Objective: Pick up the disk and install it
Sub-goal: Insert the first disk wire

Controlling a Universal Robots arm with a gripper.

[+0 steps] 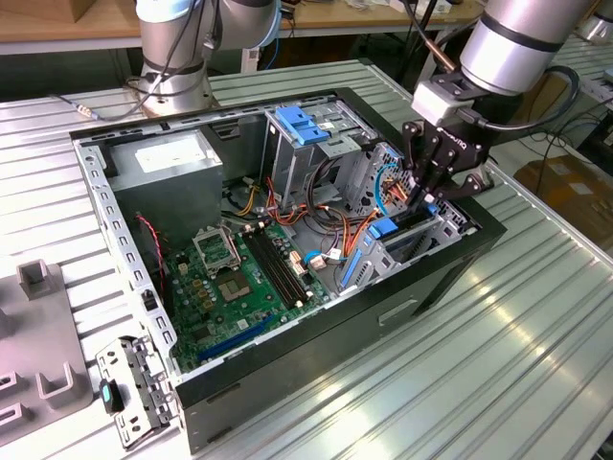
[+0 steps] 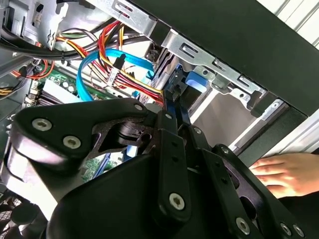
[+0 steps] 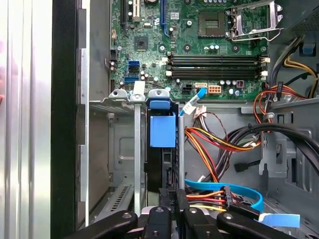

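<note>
One disk (image 3: 162,144) stands on edge in the drive cage (image 3: 124,99) of the opened computer case (image 1: 450,278), its blue bracket uppermost. One gripper (image 1: 428,195) reaches down to it, fingers (image 3: 172,201) drawn close on the disk's rear edge. Four memory slots (image 3: 214,62) lie on the motherboard (image 1: 225,287). One hand (image 2: 289,172) rests outside the case.

disk (image 3: 162,164) mostly hidden in cage (image 3: 137,149)

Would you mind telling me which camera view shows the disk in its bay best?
The first wrist view: the disk stands edge-on in the drive cage, blue bracket facing the camera. The exterior view shows blue bracket below the hand. The second wrist view shows a blue sliver behind the hand.
</note>
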